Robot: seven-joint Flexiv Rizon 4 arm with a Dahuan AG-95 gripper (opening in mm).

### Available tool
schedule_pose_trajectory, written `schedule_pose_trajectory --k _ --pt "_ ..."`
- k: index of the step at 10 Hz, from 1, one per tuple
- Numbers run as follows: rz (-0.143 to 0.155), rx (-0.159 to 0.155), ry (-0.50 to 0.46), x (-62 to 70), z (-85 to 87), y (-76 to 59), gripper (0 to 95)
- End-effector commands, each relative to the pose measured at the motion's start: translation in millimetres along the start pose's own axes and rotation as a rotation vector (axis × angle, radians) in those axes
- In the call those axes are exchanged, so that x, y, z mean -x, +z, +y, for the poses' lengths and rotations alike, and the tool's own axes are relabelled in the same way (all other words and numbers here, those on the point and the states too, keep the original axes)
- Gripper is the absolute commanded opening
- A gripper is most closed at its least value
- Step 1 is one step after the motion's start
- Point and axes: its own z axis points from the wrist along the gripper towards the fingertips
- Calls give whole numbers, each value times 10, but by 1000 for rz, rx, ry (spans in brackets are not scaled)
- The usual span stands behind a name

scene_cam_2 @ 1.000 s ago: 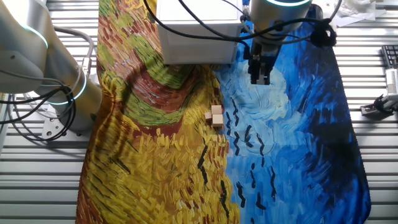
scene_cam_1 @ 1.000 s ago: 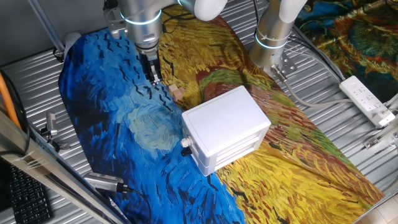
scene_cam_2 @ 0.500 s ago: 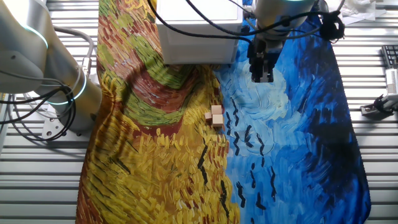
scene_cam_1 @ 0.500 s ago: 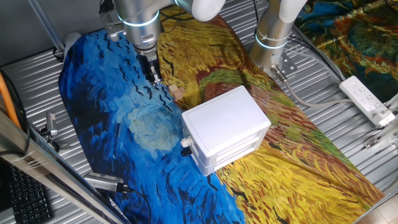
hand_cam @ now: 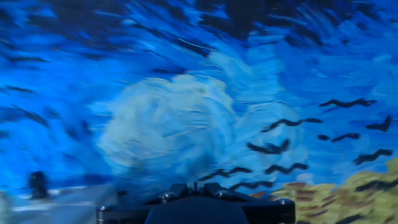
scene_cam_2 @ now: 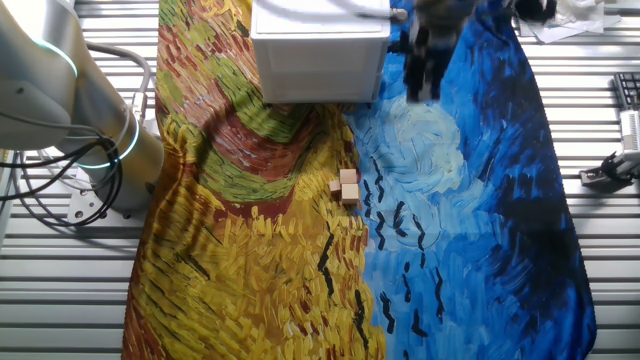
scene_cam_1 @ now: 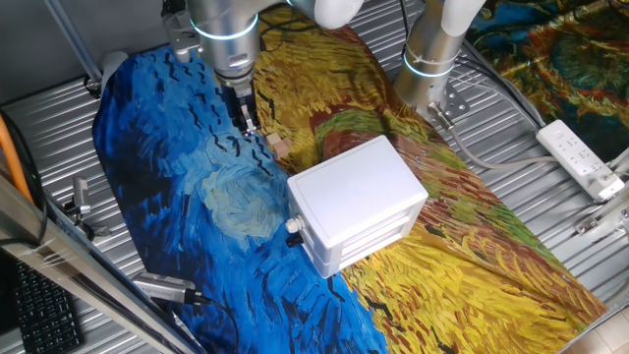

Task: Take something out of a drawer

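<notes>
The white cabinet (scene_cam_1: 359, 202) (scene_cam_2: 318, 50) stands on the painted cloth, and its drawer front with the small round knob (scene_cam_1: 293, 226) sits flush and closed. A small cluster of light-brown wooden blocks (scene_cam_1: 278, 146) (scene_cam_2: 346, 187) lies on the cloth, outside the cabinet. My gripper (scene_cam_1: 246, 118) (scene_cam_2: 425, 82) hangs over the blue part of the cloth, on the side of the cabinet's front, and is blurred in the other fixed view. In the hand view the fingertips (hand_cam: 189, 187) sit pressed together with nothing between them, above a pale blue swirl.
A second arm's base (scene_cam_1: 432, 59) (scene_cam_2: 60, 100) stands beside the cloth. A white power strip (scene_cam_1: 580, 157) lies on the ribbed metal table at the right. Metal tools (scene_cam_1: 167, 288) and a keyboard (scene_cam_1: 39, 315) are at the near left.
My gripper has risen a little and shifted slightly over the blue cloth. Blocks and cabinet have not moved.
</notes>
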Motion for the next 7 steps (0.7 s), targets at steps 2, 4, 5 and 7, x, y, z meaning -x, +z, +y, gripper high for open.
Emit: schedule_pose_trajectory --k 2,4,5,7 --pt "-4 -1 0 25 363 21 0" --pt "-3 2 -14 29 626 -16 0" --pt "0 3 -16 32 734 -51 0" --pt "-13 12 -29 -41 844 -28 0"
